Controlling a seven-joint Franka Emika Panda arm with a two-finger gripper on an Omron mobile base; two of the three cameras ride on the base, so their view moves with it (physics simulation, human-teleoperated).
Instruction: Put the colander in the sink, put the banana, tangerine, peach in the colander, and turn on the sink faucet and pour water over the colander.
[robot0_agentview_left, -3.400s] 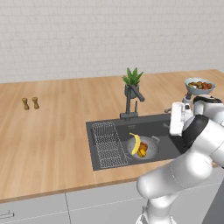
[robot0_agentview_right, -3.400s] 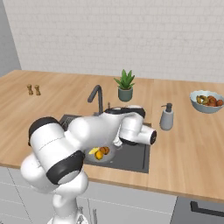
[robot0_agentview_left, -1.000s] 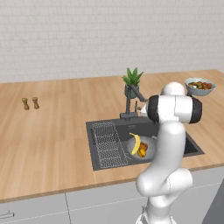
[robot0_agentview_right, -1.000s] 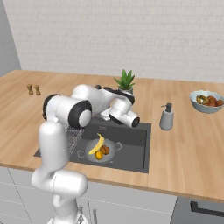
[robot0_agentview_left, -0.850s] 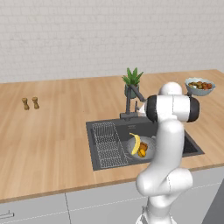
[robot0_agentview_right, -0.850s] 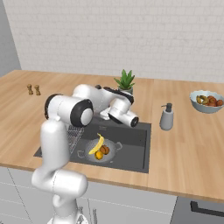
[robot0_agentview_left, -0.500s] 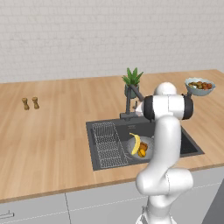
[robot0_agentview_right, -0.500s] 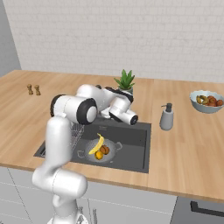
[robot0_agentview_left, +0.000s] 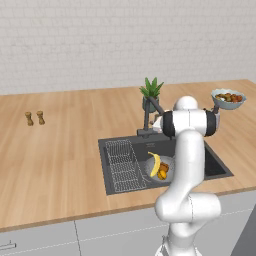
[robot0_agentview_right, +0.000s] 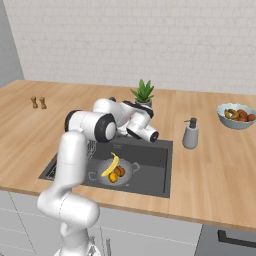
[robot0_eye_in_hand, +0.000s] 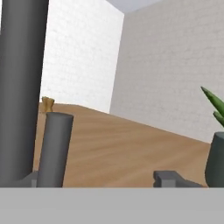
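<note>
The grey colander (robot0_agentview_left: 161, 168) sits in the dark sink (robot0_agentview_left: 216, 168) beside the wire rack (robot0_agentview_left: 122, 164). In it lie the banana (robot0_agentview_right: 111, 164), the tangerine (robot0_agentview_right: 113, 177) and the darker peach (robot0_agentview_right: 120, 171). The sink faucet (robot0_agentview_left: 146, 118) stands at the basin's back edge, and my gripper (robot0_agentview_left: 157, 122) is right beside its post. In the hand view the faucet post (robot0_eye_in_hand: 19, 87) and a shorter grey cylinder (robot0_eye_in_hand: 54, 148) rise just inside the left fingertip (robot0_eye_in_hand: 30, 179). My gripper (robot0_eye_in_hand: 100, 181) is open, with the right fingertip (robot0_eye_in_hand: 171, 178) far off. No water shows.
A potted plant (robot0_agentview_left: 151, 93) stands just behind the faucet. A soap dispenser (robot0_agentview_right: 190, 134) sits right of the sink and a pale blue fruit bowl (robot0_agentview_right: 236, 116) further right. Two small shakers (robot0_agentview_left: 35, 118) stand far left on the wooden counter (robot0_agentview_left: 60, 150).
The hand has edged a little closer to the faucet. The fruit and colander have not moved.
</note>
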